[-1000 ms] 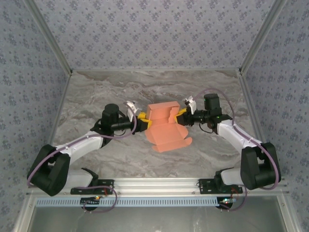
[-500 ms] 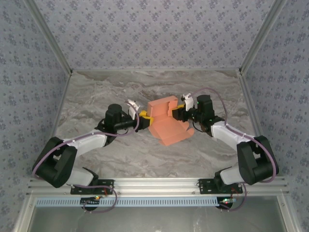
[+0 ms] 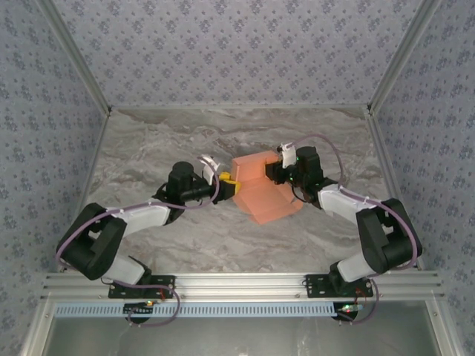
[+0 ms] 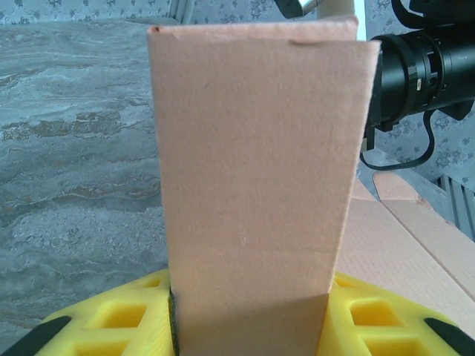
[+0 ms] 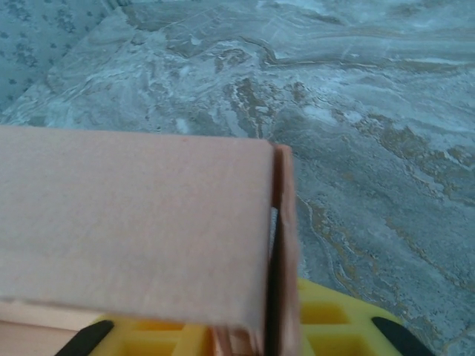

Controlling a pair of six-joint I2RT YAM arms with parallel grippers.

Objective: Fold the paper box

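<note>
Left gripper (image 3: pixel 227 180) is clamped on the left edge of the paper box (image 3: pixel 261 194). In its wrist view an upright panel rises straight from between the yellow pads (image 4: pixel 371 319). Right gripper (image 3: pixel 273 172) is pinched on the opposite side, on what looks like a doubled edge, with its pads (image 5: pixel 334 319) just below.

The box sits mid-table between the arms. Its far part stands up as a wall, and a sloped flap runs down toward the near side onto the marble table (image 3: pixel 148 148).

Risks as I read them:
- Both arms hold the same thin card. Any mismatch in motion either pulls it taut, so it tears or slips out of a pad, or squeezes it, so the panel buckles off its crease.
- The right grip spans two layers. If they slide against each other, the fold opens.
- The near flap rests on the table, so dragging could snag it and spring it back.
- Can't tell how deep either bite is. A shallow one lets go first.
</note>
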